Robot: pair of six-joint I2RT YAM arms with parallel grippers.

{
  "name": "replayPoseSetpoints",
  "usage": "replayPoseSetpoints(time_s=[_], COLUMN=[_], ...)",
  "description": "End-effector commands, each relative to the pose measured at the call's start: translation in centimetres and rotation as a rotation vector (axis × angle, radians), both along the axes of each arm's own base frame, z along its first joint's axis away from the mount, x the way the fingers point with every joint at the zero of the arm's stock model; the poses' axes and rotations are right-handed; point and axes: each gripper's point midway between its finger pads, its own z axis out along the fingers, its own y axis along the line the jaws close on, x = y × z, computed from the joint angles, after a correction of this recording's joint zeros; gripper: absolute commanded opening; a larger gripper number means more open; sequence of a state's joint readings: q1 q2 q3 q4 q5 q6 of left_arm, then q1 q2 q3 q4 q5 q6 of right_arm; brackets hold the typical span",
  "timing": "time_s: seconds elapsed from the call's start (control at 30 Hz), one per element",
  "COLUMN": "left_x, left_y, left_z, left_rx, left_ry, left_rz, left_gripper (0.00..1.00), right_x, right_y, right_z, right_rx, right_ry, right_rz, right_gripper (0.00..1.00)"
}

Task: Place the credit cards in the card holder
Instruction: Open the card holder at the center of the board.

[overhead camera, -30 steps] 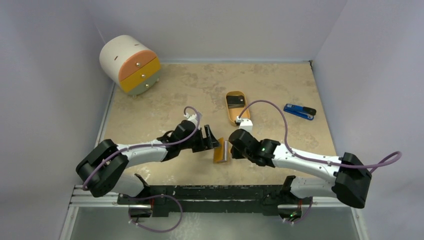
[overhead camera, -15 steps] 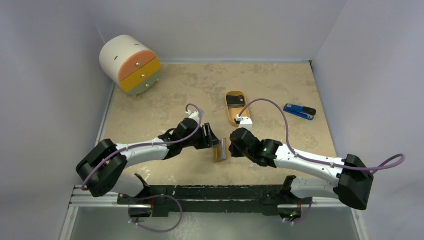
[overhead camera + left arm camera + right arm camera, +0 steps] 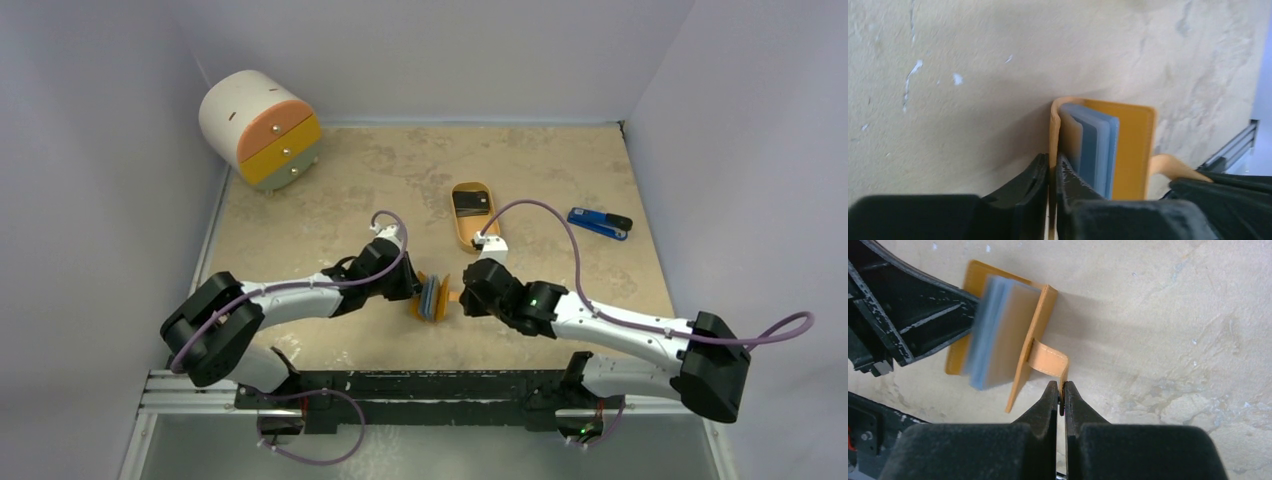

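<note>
While the left gripper [image 3: 1050, 164] clamps one cover of the card holder [image 3: 432, 298] and the right gripper [image 3: 1061, 390] pinches its snap tab [image 3: 1048, 360], it's spread open, pockets seemingly empty; a credit card [image 3: 470, 202] lies in the tray [image 3: 466, 233] beyond it.

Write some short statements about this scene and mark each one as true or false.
1. The right gripper pinches the strap of the card holder. True.
2. The left gripper hangs open, away from the card holder. False: it is shut on one cover.
3. A dark card lies in the orange tray. True.
4. The card holder is folded shut. False: it is held open between both grippers, with its blue pockets showing.
</note>
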State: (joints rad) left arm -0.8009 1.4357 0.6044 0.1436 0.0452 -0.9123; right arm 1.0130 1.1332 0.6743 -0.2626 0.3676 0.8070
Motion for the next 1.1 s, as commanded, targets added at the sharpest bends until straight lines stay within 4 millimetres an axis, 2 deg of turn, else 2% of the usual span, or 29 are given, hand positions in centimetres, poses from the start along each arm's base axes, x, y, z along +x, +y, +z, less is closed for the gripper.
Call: replayPoseSetpoints(time_s=[0.0, 0.07, 0.23, 0.33, 0.4, 0.5, 0.6, 0.7, 0.77, 0.87, 1.07], left_x=[-0.5, -0.6, -0.3, -0.1, -0.1, -0.3, -0.5, -0.7, -0.7, -0.9, -0.9], left_y=[1.4, 1.5, 1.8, 2.2, 2.6, 3.4, 3.5, 3.5, 3.7, 3.7, 3.8], left_z=[-1.8, -1.7, -1.0, -0.6, -0.3, -0.3, -0.2, -0.2, -0.3, -0.1, 0.4], left_rx=[0.100, 0.094, 0.084, 0.085, 0.090, 0.112, 0.096, 0.062, 0.047, 0.024, 0.008], left_ry=[0.020, 0.022, 0.011, 0.009, 0.010, 0.032, 0.048, 0.059, 0.066, 0.077, 0.070], left_rz=[0.003, 0.007, 0.043, 0.074, 0.095, 0.131, 0.156, 0.184, 0.207, 0.226, 0.239], left_gripper=[0.04, 0.00, 0.00, 0.00, 0.00, 0.00, 0.00, 0.00, 0.00, 0.00, 0.00], right_x=[-0.5, -0.9, -2.2, -2.1, -1.2, -0.9, -1.1, -1.0, -0.7, -0.1, 0.0], right_y=[-1.4, -1.7, -2.4, -2.9, -2.5, -0.7, 2.4, 5.8, 7.5, 10.0, 13.0], right_z=[-1.3, -1.8, -2.7, -1.7, 0.6, 4.7, 8.4, 10.3, 10.4, 10.3, 8.6], right_rx=[-0.007, -0.006, -0.006, 0.006, 0.047, 0.167, 0.299, 0.386, 0.413, 0.461, 0.476], right_ry=[0.026, 0.041, 0.106, 0.086, 0.016, -0.064, -0.114, -0.111, -0.086, -0.067, 0.015], right_rz=[-0.049, -0.060, -0.073, -0.094, -0.085, -0.005, 0.124, 0.212, 0.229, 0.253, 0.298], right_gripper=[0.00, 0.00, 0.00, 0.29, 0.46, 0.57, 0.57, 0.52, 0.47, 0.44, 0.38])
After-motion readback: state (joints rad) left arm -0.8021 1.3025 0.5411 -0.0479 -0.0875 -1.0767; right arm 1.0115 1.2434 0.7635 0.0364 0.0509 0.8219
